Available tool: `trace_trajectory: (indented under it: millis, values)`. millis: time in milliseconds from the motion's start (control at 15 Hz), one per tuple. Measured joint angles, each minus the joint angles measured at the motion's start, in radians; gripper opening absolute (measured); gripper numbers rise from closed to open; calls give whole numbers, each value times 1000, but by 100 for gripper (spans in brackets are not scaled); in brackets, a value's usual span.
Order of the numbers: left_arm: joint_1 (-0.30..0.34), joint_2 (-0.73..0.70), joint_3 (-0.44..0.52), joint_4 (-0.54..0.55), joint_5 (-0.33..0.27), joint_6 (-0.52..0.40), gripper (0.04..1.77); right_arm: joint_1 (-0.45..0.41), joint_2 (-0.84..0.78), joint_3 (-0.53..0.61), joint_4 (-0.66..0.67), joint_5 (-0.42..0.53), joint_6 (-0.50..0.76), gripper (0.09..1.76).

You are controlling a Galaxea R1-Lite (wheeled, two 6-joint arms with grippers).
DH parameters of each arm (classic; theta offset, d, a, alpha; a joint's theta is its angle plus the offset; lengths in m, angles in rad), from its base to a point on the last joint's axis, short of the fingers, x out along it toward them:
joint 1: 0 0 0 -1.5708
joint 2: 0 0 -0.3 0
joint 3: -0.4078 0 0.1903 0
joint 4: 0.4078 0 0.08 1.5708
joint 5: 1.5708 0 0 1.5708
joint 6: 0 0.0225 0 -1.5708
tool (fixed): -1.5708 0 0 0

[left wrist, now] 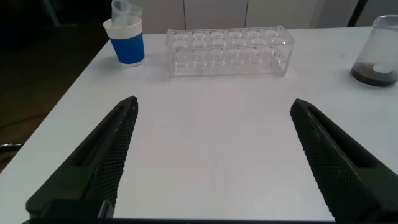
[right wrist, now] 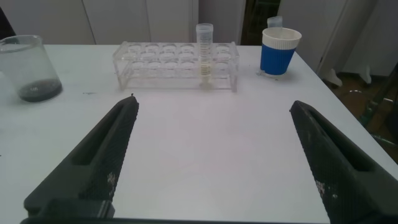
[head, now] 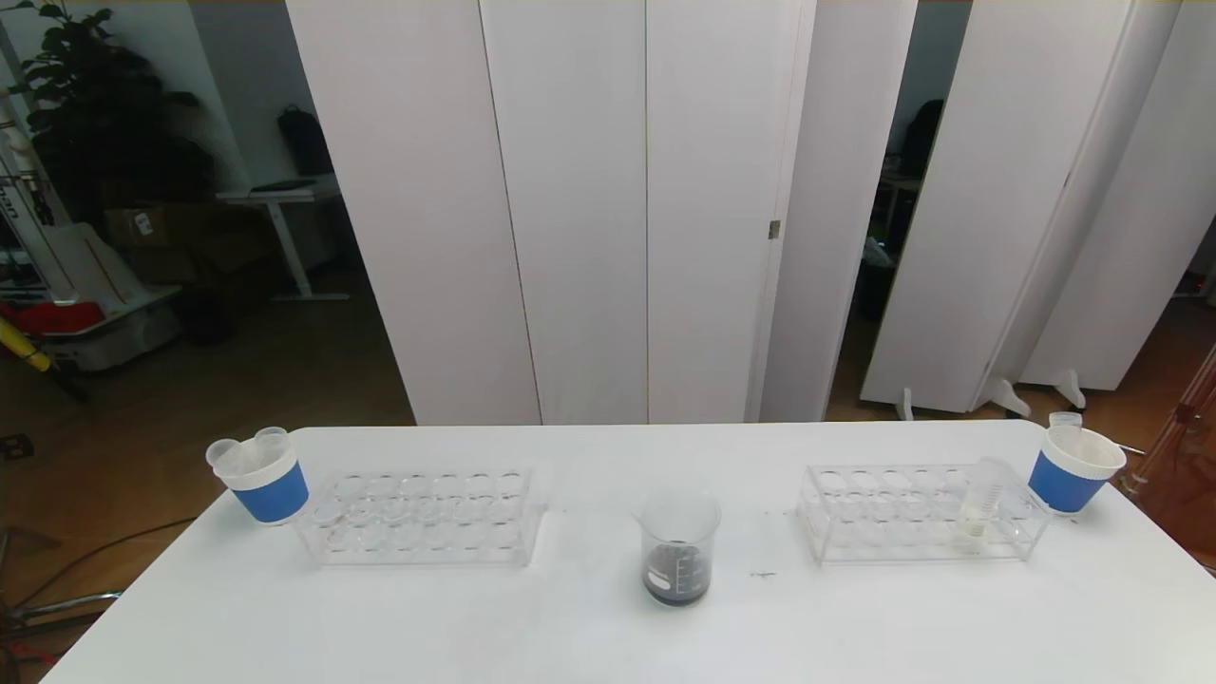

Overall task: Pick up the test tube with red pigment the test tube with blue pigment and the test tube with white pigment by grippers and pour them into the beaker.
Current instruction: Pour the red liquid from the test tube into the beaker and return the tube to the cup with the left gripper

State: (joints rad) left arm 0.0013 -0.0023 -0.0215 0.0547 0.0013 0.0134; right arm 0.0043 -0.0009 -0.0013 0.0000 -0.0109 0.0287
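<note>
Clear acrylic defines the head view: two test tube racks on the white table (head: pixel 589 646), the left rack (head: pixel 423 518) empty, the right rack (head: pixel 921 513) holding the test tube with white pigment (head: pixel 983 499) near its right end, with the glass beaker (head: pixel 677 546) between them, dark liquid already pooled in its bottom. A blue-and-white paper cup stands at each outer end, the left cup (head: pixel 261 475) holding empty tubes; neither arm shows. From the left wrist, the left gripper (left wrist: pixel 211 162) hovers low over bare tabletop, its ribbed black fingers wide apart. From the right wrist, the right gripper (right wrist: pixel 211 162) is likewise spread, facing the ridged, cream-filled tube upright in its rack. Judging by the dark mix, only white remains; the right gripper must reach forward and close on that slim tube above the rack.
</note>
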Motion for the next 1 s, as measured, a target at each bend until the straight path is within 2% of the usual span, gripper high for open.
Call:
trace_trajectory:
  millis: [1000]
  values:
    - [0,1,0,0,0,0,175,0,0,0,2,0,-8,175]
